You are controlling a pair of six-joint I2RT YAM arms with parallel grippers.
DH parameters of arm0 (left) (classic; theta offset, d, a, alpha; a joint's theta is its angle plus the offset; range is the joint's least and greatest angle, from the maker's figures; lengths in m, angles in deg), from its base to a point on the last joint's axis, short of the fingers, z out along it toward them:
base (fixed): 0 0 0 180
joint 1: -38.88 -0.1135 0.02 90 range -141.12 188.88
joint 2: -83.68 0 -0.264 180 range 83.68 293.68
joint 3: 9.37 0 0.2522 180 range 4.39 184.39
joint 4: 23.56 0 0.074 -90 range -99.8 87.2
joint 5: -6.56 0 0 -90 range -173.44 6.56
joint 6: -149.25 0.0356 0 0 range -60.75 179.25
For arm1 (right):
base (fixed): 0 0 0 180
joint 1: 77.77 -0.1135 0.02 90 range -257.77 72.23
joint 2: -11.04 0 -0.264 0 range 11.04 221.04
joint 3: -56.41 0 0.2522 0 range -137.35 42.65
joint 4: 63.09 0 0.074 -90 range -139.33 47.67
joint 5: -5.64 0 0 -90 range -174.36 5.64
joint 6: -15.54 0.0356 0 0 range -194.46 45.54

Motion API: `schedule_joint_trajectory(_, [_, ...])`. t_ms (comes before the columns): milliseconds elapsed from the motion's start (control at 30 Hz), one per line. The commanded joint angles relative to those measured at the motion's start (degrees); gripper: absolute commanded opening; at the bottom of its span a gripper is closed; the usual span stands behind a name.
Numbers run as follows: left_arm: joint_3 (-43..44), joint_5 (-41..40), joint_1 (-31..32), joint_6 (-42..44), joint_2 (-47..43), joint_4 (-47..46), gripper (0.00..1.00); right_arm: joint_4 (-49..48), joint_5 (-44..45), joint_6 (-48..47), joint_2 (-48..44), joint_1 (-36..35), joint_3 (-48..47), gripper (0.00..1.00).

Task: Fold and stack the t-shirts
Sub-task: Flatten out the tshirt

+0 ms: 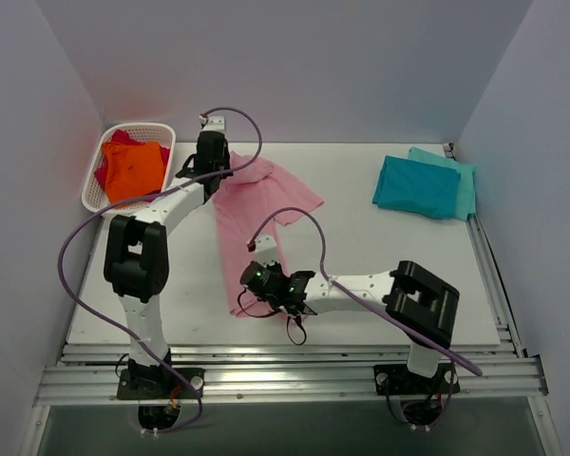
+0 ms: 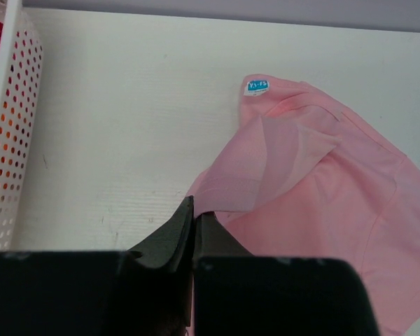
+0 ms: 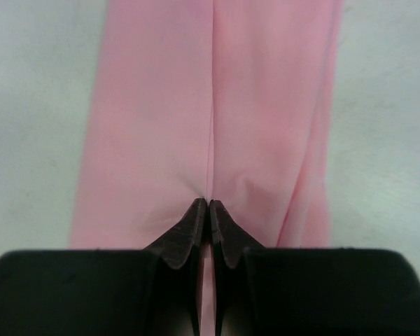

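Left jaws: pressed together, their tips on the hem of the pink t-shirt (image 2: 322, 189), which they appear to pinch.
Right jaws: pressed together, pinching a crease of the pink cloth (image 3: 154, 126); the fabric puckers at their tips.
Pink t-shirt: on the counter (image 1: 361, 256), just to the 9 o'clock side of its middle. It is a long, folded strip running from 12 to 6. The left jaws hold its 12 o'clock end and the right jaws its 6 o'clock end. One sleeve (image 1: 290, 195) fans out toward 3 o'clock.
Neck label (image 2: 257, 87): small, teal, at the collar and facing up.
Basket (image 1: 90, 185): white, perforated plastic, at the counter's 10 o'clock corner, near the left jaws but apart from the pink cloth.
Basket contents: an orange garment (image 1: 133, 169) on top, with a red garment (image 1: 114, 142) beneath it showing at the 12 o'clock edge.
Folded pile: at 2 o'clock, well apart from the pink shirt. A teal t-shirt (image 1: 418, 187) lies on a lighter turquoise t-shirt (image 1: 461, 180), whose 3 o'clock edge shows.
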Motion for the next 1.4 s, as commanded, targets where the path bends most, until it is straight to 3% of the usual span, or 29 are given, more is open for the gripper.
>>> schedule_joint_trajectory(0, [-0.9,-2.4,-0.3,-2.8,-10.9,0.0,0.02,7.3,11.9,-1.8,-12.4,0.3,-3.7,0.0])
schedule_joint_trajectory(300, [-9.6,-6.1,2.3,-5.5,-36.3,6.4,0.02,17.2,21.8,-8.8,-34.9,-0.7,-10.6,0.0])
schedule_joint_trajectory(533, [-9.1,-8.3,8.5,-5.7,-55.8,15.9,0.02,13.4,13.8,-18.2,-55.5,-1.5,-14.7,0.0])
schedule_joint_trajectory(733, [-3.3,-3.7,13.8,-6.4,-65.8,18.3,0.02,5.5,4.9,-24.1,-63.7,-1.3,-18.8,0.0])
schedule_joint_trajectory(900, [2.4,-0.1,13.7,-4.8,-66.8,17.8,0.02,3.5,6.2,-28.4,-60.3,-0.1,-25.2,0.0])
schedule_joint_trajectory(967, [4.4,-1.0,13.7,-4.0,-64.5,17.2,0.02,1.4,13.4,-31.4,-56.3,-0.1,-27.9,0.0])
schedule_joint_trajectory(1033, [8.3,-0.3,13.8,-2.5,-61.9,18.1,0.02,-2.2,26.5,-37.9,-50.2,-0.2,-29.2,0.0])
schedule_joint_trajectory(1200, [10.6,-5.0,13.3,1.1,-52.0,17.2,0.02,-7.1,39.6,-44.9,-40.8,1.0,-30.0,0.0])
schedule_joint_trajectory(1300, [10.3,-3.1,10.0,-1.4,-46.0,18.6,0.02,-3.3,37.3,-37.9,-37.2,10.7,-29.6,0.0])
schedule_joint_trajectory(1333, [9.1,-1.4,8.6,-2.4,-45.2,17.2,0.02,4.6,34.0,-29.1,-34.2,19.8,-31.4,0.0])
schedule_joint_trajectory(1367, [5.2,0.6,5.5,-3.6,-44.1,15.8,0.02,7.4,25.2,-25.0,-32.6,24.8,-31.6,0.0])
